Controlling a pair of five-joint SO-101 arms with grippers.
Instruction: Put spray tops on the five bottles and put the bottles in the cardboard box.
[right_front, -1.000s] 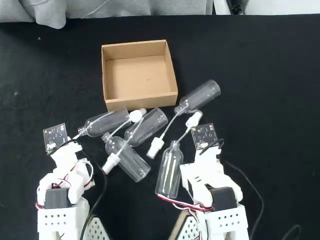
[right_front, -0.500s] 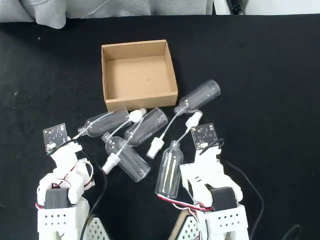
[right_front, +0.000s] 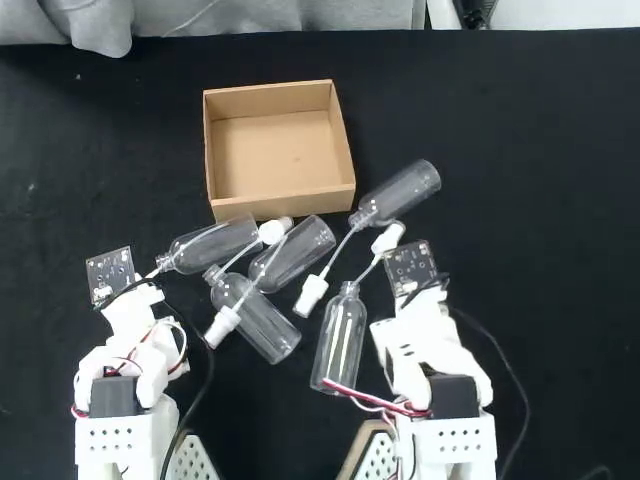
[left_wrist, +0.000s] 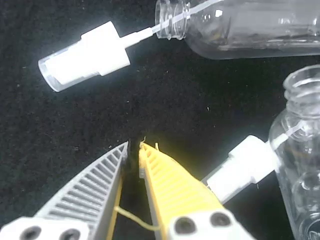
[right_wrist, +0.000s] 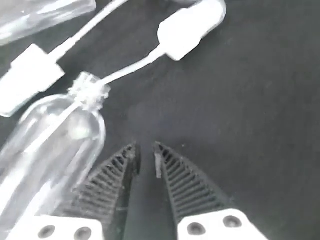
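While high view frames the cardboard box (right_front: 280, 200) | left jaws pressed together near spray top (left_wrist: 82, 55) | right jaws slightly spread beside bottle (right_wrist: 50, 145)

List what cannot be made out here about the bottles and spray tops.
Left wrist view: open-necked bottle, cut off by the picture's edge, base unseen.
Right wrist view: near bottle, cut off at the edge, lower body unseen.
High view: thin tube, too fine to trace into a neck.
High view: leftmost bottle, spray top hidden by the left arm.
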